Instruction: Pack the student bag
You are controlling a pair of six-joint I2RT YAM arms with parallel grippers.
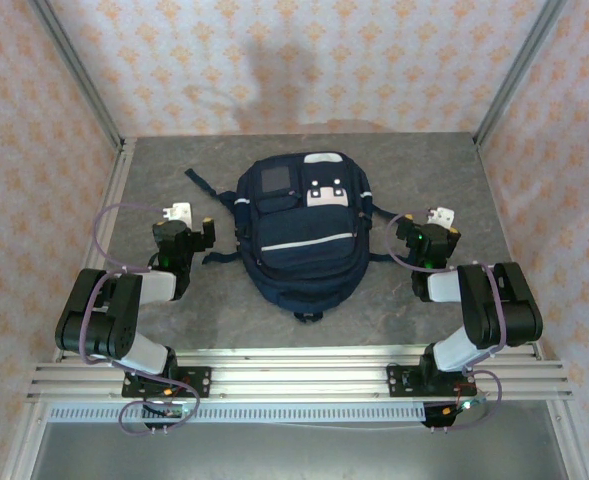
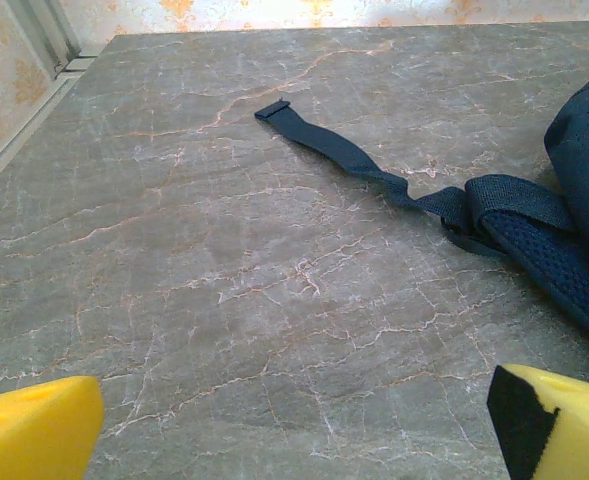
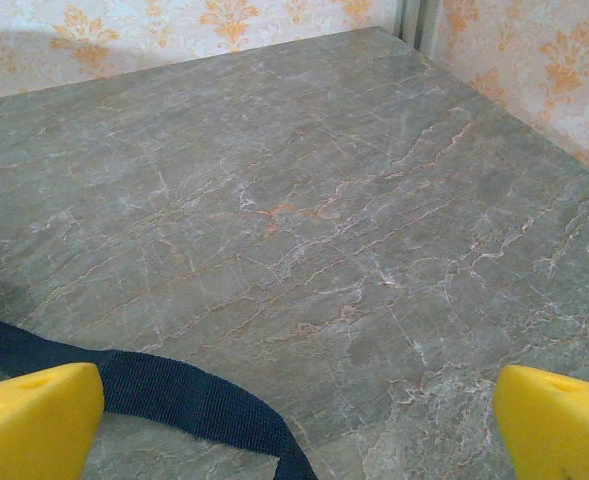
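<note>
— From above, where does the backpack (image 1: pixel 299 235) sit?
— It lies flat in the middle of the grey marbled surface (image 1: pixel 154 170), front patches up, between the two arms. The left hand (image 1: pixel 184 222) is just off its left side and the right hand (image 1: pixel 430 228) just off its right; neither touches the fabric.

— And the left wrist camera?
— The yellow fingers (image 2: pixel 34 425) sit at the bottom corners, spread wide apart with bare stone between them and nothing in their grasp. A navy webbing tail (image 2: pixel 344 155) runs across the surface from a padded shoulder strap (image 2: pixel 544 250), which joins the bag's body at the right edge.

— The right wrist camera?
— The same stance: yellow fingers (image 3: pixel 559 420) in the bottom corners, spread and holding nothing. A dark strap (image 3: pixel 174 395) crosses the lower left of the view, lying on the surface and passing behind the left fingertip. Whether the two touch cannot be told.
</note>
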